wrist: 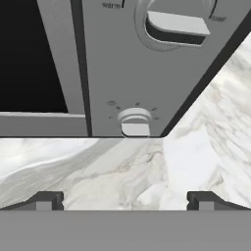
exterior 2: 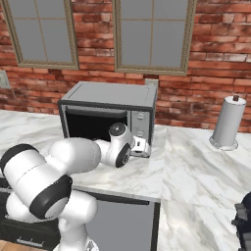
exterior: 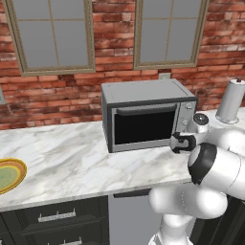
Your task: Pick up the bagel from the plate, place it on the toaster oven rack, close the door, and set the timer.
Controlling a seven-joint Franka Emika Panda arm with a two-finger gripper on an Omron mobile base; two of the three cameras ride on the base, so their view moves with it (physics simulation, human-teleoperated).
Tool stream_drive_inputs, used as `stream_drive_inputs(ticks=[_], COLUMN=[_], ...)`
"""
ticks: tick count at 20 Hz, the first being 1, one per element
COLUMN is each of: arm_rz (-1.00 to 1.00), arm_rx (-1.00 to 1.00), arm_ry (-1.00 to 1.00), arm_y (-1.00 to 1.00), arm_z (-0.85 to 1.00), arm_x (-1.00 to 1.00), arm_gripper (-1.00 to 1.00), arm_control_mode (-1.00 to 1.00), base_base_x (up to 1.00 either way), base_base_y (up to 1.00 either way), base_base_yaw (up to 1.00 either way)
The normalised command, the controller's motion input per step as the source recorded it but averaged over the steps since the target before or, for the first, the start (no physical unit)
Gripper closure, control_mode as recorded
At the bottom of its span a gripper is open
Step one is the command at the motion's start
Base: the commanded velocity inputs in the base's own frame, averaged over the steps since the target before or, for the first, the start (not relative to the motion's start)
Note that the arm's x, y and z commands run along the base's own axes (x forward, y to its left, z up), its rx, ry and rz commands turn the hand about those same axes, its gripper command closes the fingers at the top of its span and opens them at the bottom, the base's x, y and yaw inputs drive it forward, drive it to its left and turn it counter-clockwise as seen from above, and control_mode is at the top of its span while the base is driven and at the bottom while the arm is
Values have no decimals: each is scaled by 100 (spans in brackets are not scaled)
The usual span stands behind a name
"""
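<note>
1. I see a white marble desk [exterior: 72, 158] with grey veining running wall to wall, dark cabinet fronts with bar handles below it, and a plain grey panel under the oven.
2. Behind it stands a red brick wall with two grey-paned windows in tan frames. A small pale outlet plate sits on the wall just above the oven's top.
3. The toaster oven [exterior: 146, 112] stands on the desk against the wall, grey-cased. Its door [exterior: 143, 127] is shut, dark glass upright, thin bar handle along the top edge.
4. The plate [exterior: 10, 174], yellow-rimmed with orange and green rings, lies at 9 o'clock from the oven, well apart from it, cut by the edge of the left base view. I cannot make out the bagel on it from here.
5. A grey paper towel roll [exterior 2: 228, 122] stands upright at 3 o'clock from the oven.
6. My fingers [wrist: 125, 200] are spread wide with nothing between them, low over the marble just in front of the oven's control panel.
7. In the hand view, a small knob [wrist: 135, 121] with tick marks sits at 12 o'clock from the tips, with a larger one [wrist: 176, 27] above it. The word "warm" reads beside the larger; the other label is blurred.
</note>
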Motion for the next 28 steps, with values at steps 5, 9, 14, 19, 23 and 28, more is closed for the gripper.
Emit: stream_drive_inputs(ticks=[5,9,14,19,23,28], arm_rz=[0,0,0,0,0,0], arm_rx=[0,0,0,0,0,0], arm_ry=[0,0,0,0,0,0], arm_y=[-5,-9,-17,-21,-19,-13], arm_z=[-11,-6,-7,-12,-12,-11], arm_x=[25,33,33,27,27,27], arm_gripper=[-100,-100,-100,-100,-100,-100], arm_control_mode=[-100,-100,-100,-100,-100,-100], base_base_x=[0,0,0,0,0,0], base_base_y=[0,0,0,0,0,0], base_base_yaw=[0,0,0,0,0,0])
